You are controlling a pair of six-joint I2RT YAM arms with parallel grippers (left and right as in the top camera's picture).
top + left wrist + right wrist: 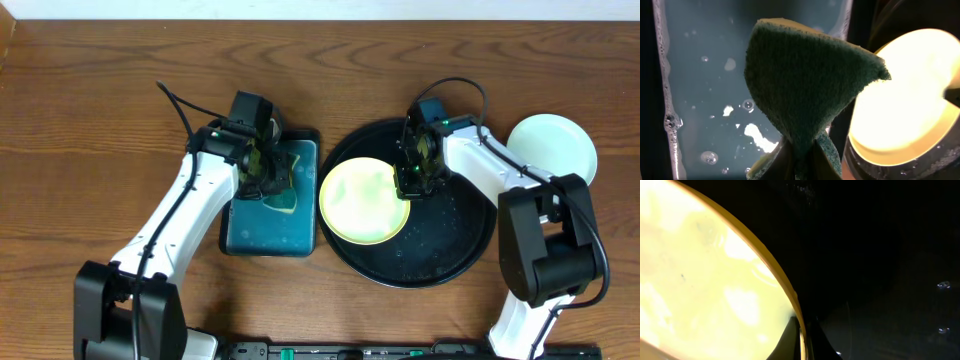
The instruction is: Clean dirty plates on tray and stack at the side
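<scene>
A yellow plate (364, 201) lies on the left part of the round black tray (455, 250). My right gripper (412, 185) is shut on this plate's right rim; the right wrist view shows the yellow plate (700, 280) with its rim pinched between the dark fingers (790, 340), the black tray (880, 255) beyond. My left gripper (266, 172) is shut on a green-and-yellow sponge (283, 200) over the teal tray (255, 235). In the left wrist view the sponge (805, 80) fills the middle, held at its lower tip. A pale mint-white plate (555, 148) sits on the table, right of the black tray.
The rectangular teal tray (705, 75) holds soapy water with bubbles. Water drops speckle the black tray's floor. Brown wooden table (90, 100) surrounds both trays. The arm bases stand at the front edge.
</scene>
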